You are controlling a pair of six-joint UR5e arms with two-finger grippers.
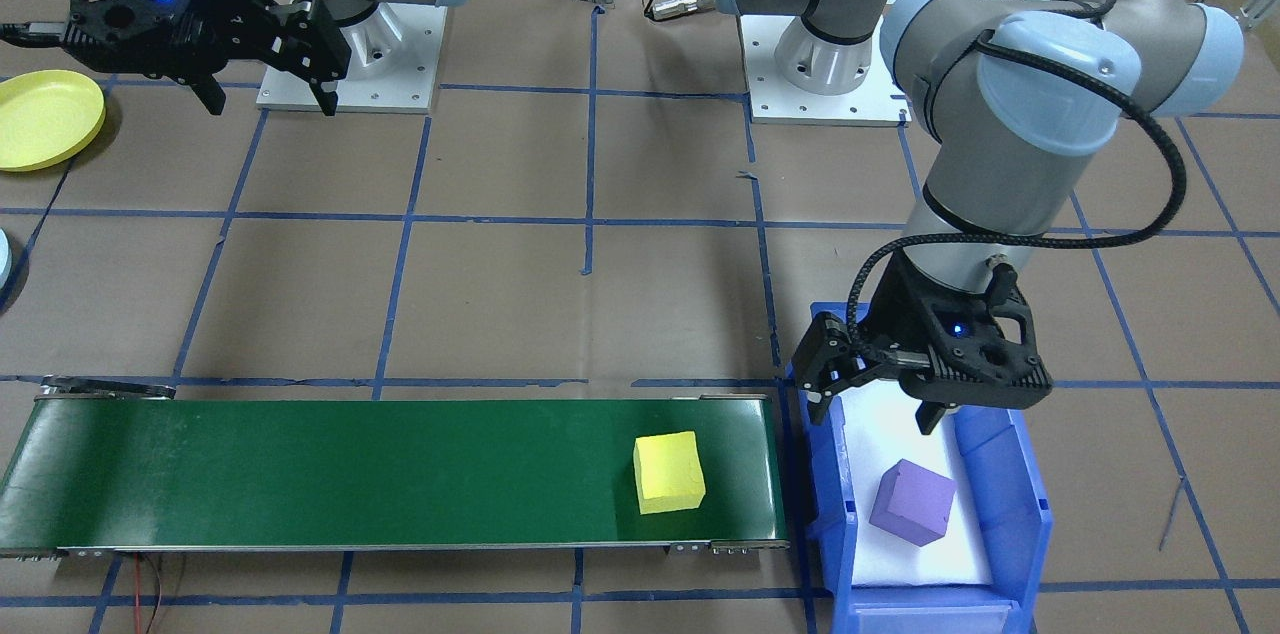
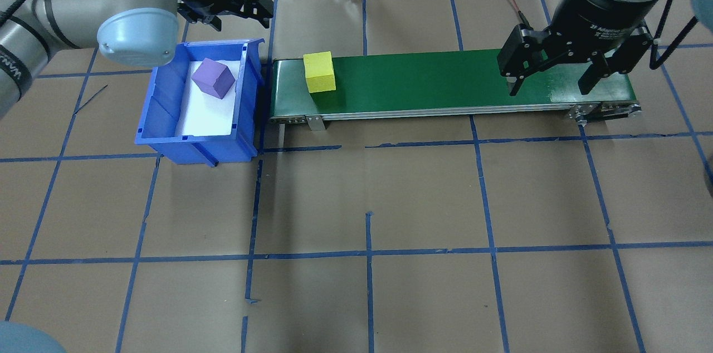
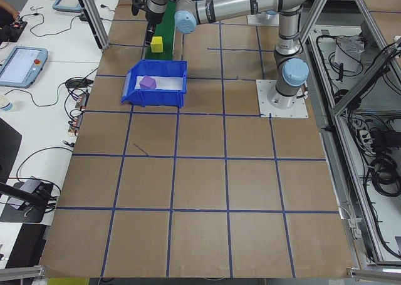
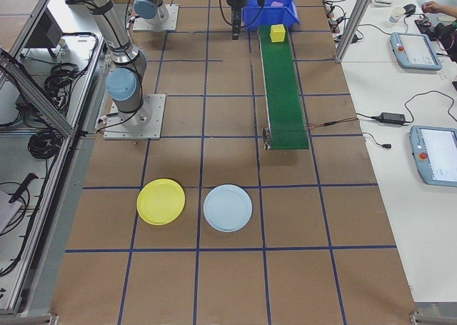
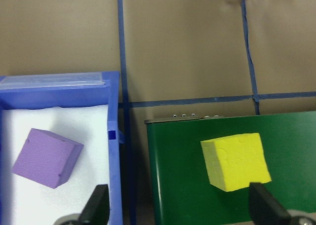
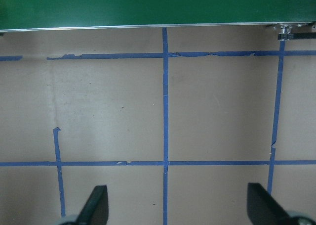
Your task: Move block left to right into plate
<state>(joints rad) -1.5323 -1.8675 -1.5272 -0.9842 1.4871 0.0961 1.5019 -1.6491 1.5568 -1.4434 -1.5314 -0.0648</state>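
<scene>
Yellow block [image 5: 236, 161] between left fingers [image 5: 96, 205], beneath.

Overhead and front cameras face each other, steep, mid-range; both share long green conveyor belt [image 2: 445, 83]. Side cameras high, far, at opposite worktop ends. Left wrist camera close, down onto square yellow foam cube [image 5: 236, 160]; right wrist onto taped brown worktop [image 6: 163, 111].

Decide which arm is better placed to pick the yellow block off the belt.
Probably the left: its open gripper hovers at the belt end where the yellow block sits; the right gripper is over bare worktop beside the belt.
</scene>
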